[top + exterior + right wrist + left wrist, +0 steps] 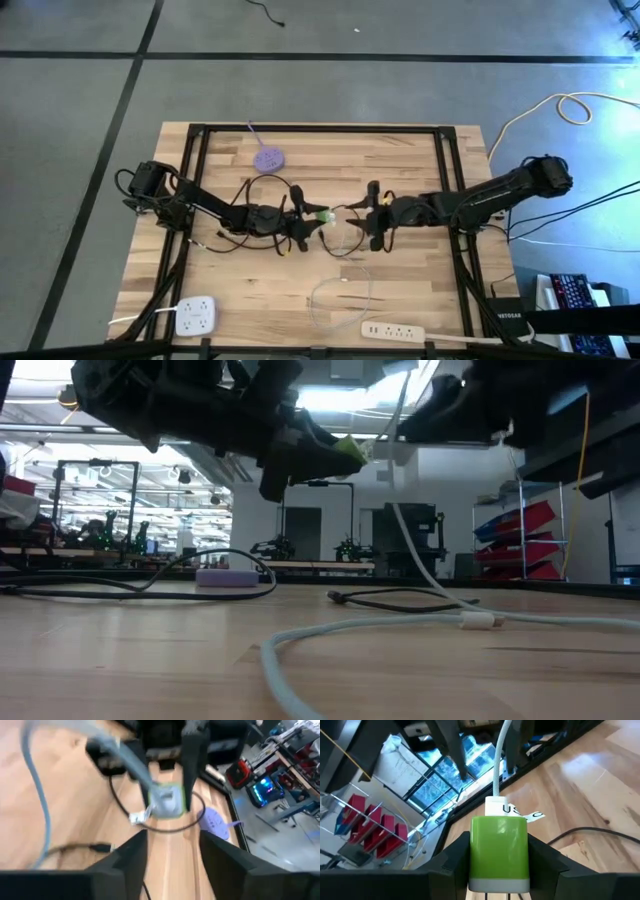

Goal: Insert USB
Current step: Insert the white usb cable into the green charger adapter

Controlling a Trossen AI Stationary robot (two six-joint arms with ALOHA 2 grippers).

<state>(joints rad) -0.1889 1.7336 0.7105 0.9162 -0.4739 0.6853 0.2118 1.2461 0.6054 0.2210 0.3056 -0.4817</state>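
A green charger block (499,847) is lifted above the table's middle, with my left gripper (312,218) shut on it. A white USB plug (496,808) with a paper label sits at the block's face that points away from the gripper. Its white cable (420,575) hangs down and loops on the table (340,290). My right gripper (172,850) stands open just to the right of the block (167,800), facing it, with nothing between its fingers. The low view shows the block (345,452) and the plug (385,452) high above the tabletop. My left gripper pinches the green block between its two fingers, one on each side wall (476,855). The fingers (452,860) come level from the table's left. The block is held clear of the table, its plug face toward the right arm, and the cable hangs slack below.
A purple round hub (268,157) lies at the far middle. Black cables (250,195) trail under the left arm, one ending in a plug (340,598). A white outlet block (196,316) and a white power strip (393,330) lie at the near edge.
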